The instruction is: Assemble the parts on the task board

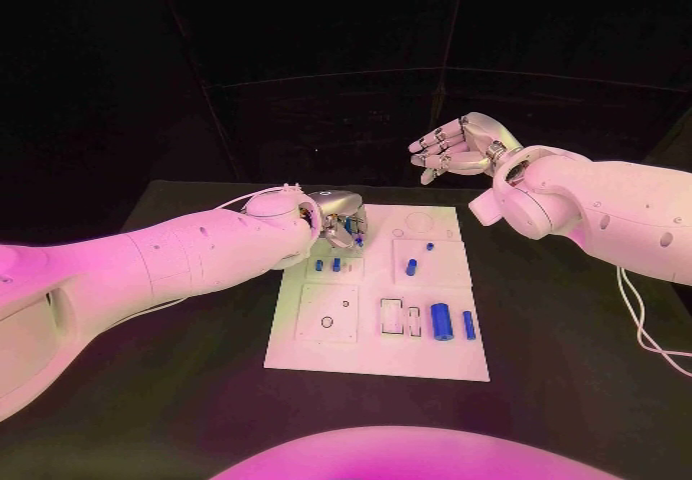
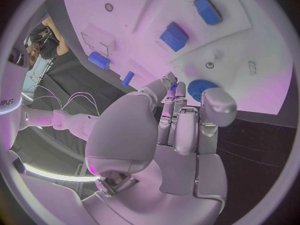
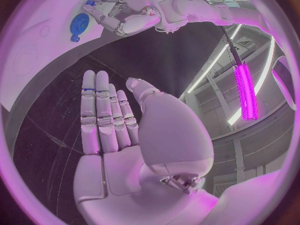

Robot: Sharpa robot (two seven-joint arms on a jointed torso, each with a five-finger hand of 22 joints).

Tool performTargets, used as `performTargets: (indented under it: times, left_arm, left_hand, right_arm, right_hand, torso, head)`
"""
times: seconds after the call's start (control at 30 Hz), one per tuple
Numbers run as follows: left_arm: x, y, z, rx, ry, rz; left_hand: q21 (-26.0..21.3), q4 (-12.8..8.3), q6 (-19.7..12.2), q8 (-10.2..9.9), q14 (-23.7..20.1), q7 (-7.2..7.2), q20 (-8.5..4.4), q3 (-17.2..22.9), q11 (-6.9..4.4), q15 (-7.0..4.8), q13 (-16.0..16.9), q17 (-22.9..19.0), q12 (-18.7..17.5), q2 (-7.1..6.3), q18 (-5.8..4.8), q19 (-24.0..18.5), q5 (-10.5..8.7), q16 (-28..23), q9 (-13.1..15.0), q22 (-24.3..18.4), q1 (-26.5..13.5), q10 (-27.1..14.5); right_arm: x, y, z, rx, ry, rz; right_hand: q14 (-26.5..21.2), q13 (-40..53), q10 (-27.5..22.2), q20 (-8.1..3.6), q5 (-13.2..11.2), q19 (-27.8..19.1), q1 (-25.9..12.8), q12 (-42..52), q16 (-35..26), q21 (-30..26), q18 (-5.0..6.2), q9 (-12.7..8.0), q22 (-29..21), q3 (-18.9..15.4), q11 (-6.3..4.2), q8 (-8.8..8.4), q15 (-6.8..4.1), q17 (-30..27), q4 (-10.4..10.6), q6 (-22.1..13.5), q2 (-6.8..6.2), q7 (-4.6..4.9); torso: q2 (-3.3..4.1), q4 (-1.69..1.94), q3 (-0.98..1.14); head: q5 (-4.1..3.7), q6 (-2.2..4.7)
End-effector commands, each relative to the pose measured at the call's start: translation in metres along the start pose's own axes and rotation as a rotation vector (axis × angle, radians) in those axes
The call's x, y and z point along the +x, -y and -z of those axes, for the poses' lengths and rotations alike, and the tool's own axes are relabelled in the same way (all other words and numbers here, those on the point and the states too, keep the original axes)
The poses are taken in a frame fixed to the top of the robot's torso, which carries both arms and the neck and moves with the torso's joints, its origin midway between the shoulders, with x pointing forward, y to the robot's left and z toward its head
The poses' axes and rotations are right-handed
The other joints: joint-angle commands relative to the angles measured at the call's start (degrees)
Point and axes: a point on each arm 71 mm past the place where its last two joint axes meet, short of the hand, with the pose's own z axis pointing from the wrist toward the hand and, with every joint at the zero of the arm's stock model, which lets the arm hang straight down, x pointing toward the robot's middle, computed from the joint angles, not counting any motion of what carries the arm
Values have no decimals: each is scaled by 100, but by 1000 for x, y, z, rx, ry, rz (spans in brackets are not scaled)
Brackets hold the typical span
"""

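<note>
the task board (image 1: pixel 378 340) is a white plate in the middle of the black table (image 1: pixel 577 360), and it carries several blue parts. a wide blue block (image 1: pixel 440 320) and a thin blue bar (image 1: pixel 469 325) stand side by side near the board's right edge, beside a white rectangular frame (image 1: pixel 392 315). a short blue peg (image 1: pixel 411 267) stands on a raised white square further back, and two small blue pegs (image 1: pixel 327 265) are near the left edge, just beside the left hand (image 1: pixel 335 222). in the left wrist view a blue round gear-like disc (image 2: pixel 199 89) lies on the board close to the fingertips (image 2: pixel 170 81). the left hand is low over the far left corner of the board, its fingers curled together with something small and blue between the tips; if it really pinches this piece, the pictures do not let one tell. the right hand (image 1: pixel 459 146) is raised in the air behind the board, well apart from it, fingers loosely bent and separated, holding nothing.
</note>
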Motion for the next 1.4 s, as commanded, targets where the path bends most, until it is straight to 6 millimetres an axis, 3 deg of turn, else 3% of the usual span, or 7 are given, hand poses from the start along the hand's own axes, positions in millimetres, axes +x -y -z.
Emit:
performTargets:
  times: [0.03, 0.1, 0.3, 0.63, 0.9, 1.4]
  left_arm:
    - [-9, 1, 7, 17, 42, 19]
    - [-12, -2, 12, 16, 47, 23]
    - [-16, -15, 24, -8, 39, 28]
    - [-15, -37, 36, -73, -17, 40]
    - [-14, -47, 34, -98, -29, 41]
    - [-9, -45, 26, -100, -50, 42]
  left_hand:
    - [35, -2, 22, -40, 147, 26, -13, 45, 7, -8, 2, -19, -45, -15, -97, 2, 14, -38, 5, 7, -63, 50]
    - [39, -3, 24, -47, 147, 25, -12, 46, 8, -7, 2, -18, -56, -24, -98, 2, 14, -37, 5, 12, -72, 55]
    - [46, -3, 32, -61, 146, 23, -10, 47, 8, -6, 5, -26, -79, -40, -99, 2, 13, -39, 7, 20, -94, 69]
    - [65, 14, 30, -141, 139, 14, -3, -8, 11, -2, 7, -75, -194, -148, -101, -1, 11, -54, 9, 50, -214, 95]
    - [56, 21, 31, -169, 137, 14, -1, -44, 12, 1, 8, -90, -231, -187, -99, -7, 10, -57, 10, 46, -251, 109]
    - [60, 25, 33, -178, 138, 13, 0, -56, 14, 0, 9, -88, -244, -195, -100, -7, 9, -56, 10, 51, -261, 115]
  right_arm:
    - [0, 0, 0, -10, -3, -1]
    - [0, 1, 1, -7, -3, -1]
    - [0, 4, 2, -2, -4, -2]
    - [2, 6, 2, 1, -7, -4]
    - [3, 5, 2, 1, -7, -4]
    - [4, 5, 1, -1, -9, -5]
  right_hand:
    - [41, -7, -37, 16, 37, 35, 19, -11, -18, -32, 60, 2, -7, 35, -8, -22, -8, -6, 4, -23, -3, 1]
    - [41, -7, -37, 16, 37, 35, 19, -11, -18, -32, 60, 2, -7, 35, -8, -22, -8, -6, 4, -23, -3, 1]
    - [41, -7, -38, 15, 38, 36, 24, -11, -19, -33, 60, 2, -8, 37, -8, -22, -9, -7, -1, -23, -5, 0]
    - [41, -7, -38, 15, 38, 36, 24, -11, -19, -33, 60, 2, -8, 37, -8, -22, -9, -7, -1, -23, -5, 0]
    - [41, -7, -38, 15, 38, 36, 24, -11, -19, -33, 60, 2, -8, 37, -8, -22, -9, -7, -1, -23, -5, 0]
    - [42, -8, -38, 14, 37, 38, 31, -11, -22, -35, 60, 2, -9, 43, -9, -22, -9, -9, -9, -24, -5, 1]
  torso:
    - [-17, 16, -5]
    - [-13, 6, 0]
    - [-20, 31, -1]
    - [-7, 7, 4]
    - [-9, 11, 2]
    - [-13, 12, 8]
  head:
    - [-17, 16]
    - [-4, 25]
    - [-1, 34]
    - [25, 41]
    - [29, 28]
    - [21, 3]
